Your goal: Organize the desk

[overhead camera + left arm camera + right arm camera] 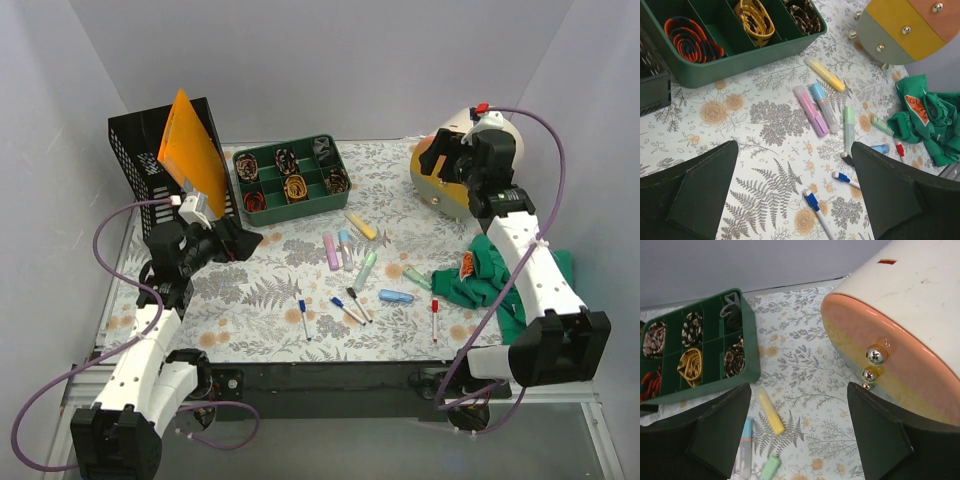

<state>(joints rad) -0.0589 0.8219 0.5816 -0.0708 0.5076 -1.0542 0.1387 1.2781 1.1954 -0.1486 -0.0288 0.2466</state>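
Left fingers (695, 195) are spread wide with nothing between them, hanging above the surface (765, 150), which stretches out ahead of both bases under a scatter of pens. The pink highlighter (811, 111) and blue highlighter (824, 107) lie close side by side just ahead. We'd call closing the right gripper on a drawer knob the likely step, so we want one finger on each side of a single knob. The yellow highlighter (825, 74) lies apart. Right fingers (715, 430) are parted too, holding nothing, pointed at the silver knobs (874, 356) of the drawer unit (920, 315) at the far right. Outward now: the left arm reaches forward and inward, wrist tipped down near the black mesh basket (150, 160). The right arm stretches far along its side, passing over the green cloth (490, 280).
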